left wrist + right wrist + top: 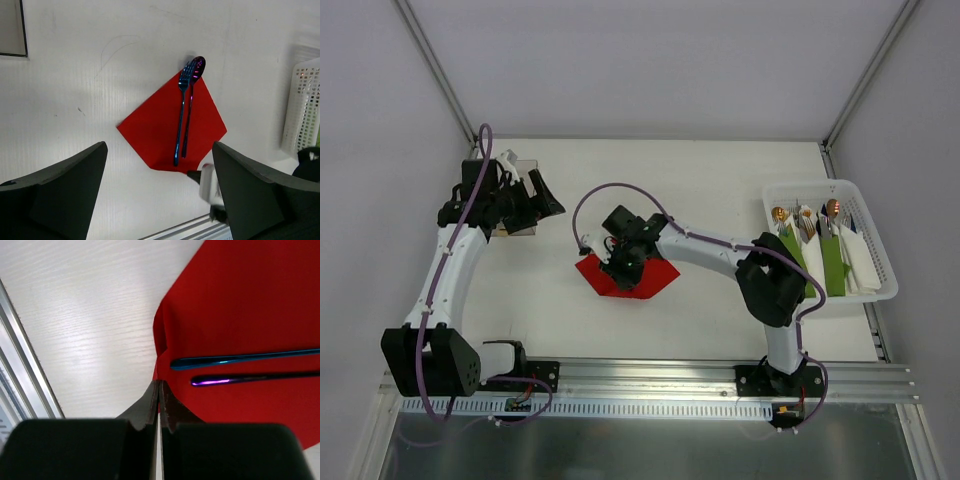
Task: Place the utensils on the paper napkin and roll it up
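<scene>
Two utensils beside right fingers, paper napkin pinched

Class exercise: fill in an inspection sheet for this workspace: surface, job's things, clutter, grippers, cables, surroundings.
Surface: white table, no spills seen.
Job's things: fork and spoon lie side by side on the red napkin, heads at one corner.
Clutter: white basket holding green and white bundles, back right; flat panel, back left.
Grippers: left gripper open, holding nothing, near the panel; right gripper shut on the napkin's near corner.
Cables: purple cables loop along both arms.
Surroundings: white walls; metal rail along the near edge.
</scene>
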`<action>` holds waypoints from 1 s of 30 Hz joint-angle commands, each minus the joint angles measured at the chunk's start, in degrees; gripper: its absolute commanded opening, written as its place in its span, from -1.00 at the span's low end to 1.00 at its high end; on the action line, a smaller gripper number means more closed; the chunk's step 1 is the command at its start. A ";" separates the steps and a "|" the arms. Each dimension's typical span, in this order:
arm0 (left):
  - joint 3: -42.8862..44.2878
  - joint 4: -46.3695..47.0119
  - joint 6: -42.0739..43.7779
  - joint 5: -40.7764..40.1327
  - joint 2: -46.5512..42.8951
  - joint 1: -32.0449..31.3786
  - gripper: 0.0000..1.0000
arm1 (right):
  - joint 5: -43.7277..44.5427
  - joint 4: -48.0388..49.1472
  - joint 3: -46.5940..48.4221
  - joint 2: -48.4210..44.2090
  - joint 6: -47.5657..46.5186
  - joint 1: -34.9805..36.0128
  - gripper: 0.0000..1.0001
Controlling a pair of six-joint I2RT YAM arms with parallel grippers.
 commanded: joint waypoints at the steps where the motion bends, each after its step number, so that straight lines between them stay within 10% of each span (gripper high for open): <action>1: -2.38 3.31 2.22 -0.14 -5.44 0.61 0.76 | -8.14 -4.97 4.08 1.46 -5.99 -2.60 -1.00; 18: -25.14 18.62 -0.15 6.45 -25.23 0.52 0.66 | -19.83 -11.04 14.10 10.34 -13.48 -9.73 -1.00; 30: -31.65 20.73 -2.87 9.79 -26.90 0.26 0.20 | -22.21 -13.94 19.73 13.94 -15.41 -12.19 -1.00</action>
